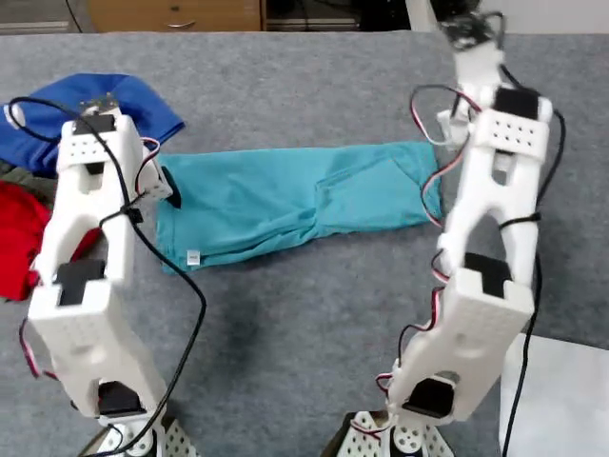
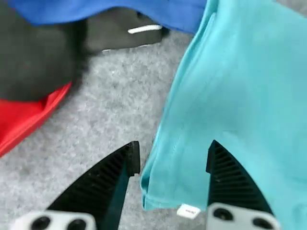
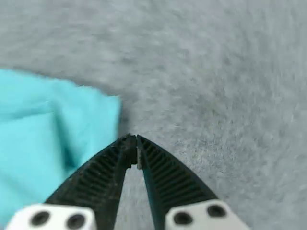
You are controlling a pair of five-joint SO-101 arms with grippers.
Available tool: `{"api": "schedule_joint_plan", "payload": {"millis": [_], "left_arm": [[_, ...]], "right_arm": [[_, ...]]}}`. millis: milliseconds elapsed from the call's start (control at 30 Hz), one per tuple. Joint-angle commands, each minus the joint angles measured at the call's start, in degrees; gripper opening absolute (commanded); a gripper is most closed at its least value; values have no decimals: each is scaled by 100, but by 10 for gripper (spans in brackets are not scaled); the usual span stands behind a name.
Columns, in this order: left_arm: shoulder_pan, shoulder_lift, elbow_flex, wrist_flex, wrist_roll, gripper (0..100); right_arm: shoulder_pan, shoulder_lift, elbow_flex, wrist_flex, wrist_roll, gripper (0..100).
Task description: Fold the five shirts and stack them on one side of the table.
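Between the widely parted fingers [image 2: 127, 165] of the left gripper [image 2: 173, 155] lies the hemmed edge of the teal shirt [image 1: 295, 205]. One finger stands over the cloth and the other over the bare grey table [image 1: 314, 314], with nothing clamped. A small white tag [image 2: 188, 211] sits at the shirt's corner, just inside the finger that is over the cloth.

Beyond the finger over the table lie a red shirt [image 2: 24, 120] and a dark garment [image 2: 38, 57], which looks black, though whether it is a shirt cannot be told. Farther ahead of the fingertips, a blue shirt [image 2: 96, 9] overlaps the dark one and meets the teal cloth.

The right gripper [image 3: 133, 149] has its fingers pressed together tip to tip, with no cloth between them. They are over the bare table, and a corner of the teal shirt is just beside one finger, apart from it.

From above, the teal shirt lies as a long, loosely folded band across the table between the two arms. The blue and red shirts lie crumpled past its end by the left arm.
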Motion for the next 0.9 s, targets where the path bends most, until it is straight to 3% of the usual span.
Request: {"api": "schedule_joint_plan", "payload": {"millis": [0, 200, 567, 867], "left_arm": [[-35, 488, -835, 237, -70, 232], [-35, 1402, -1521, 404, -26, 231], [-9, 1886, -1495, 396, -9, 138], [580, 1851, -1749, 387, 220, 18]], "right_arm": [[330, 66, 655, -1248, -677, 5], [725, 154, 1332, -2505, -1116, 5], [760, 171, 1332, -2585, -1134, 5], [954, 356, 1165, -2734, -1327, 5]]}}
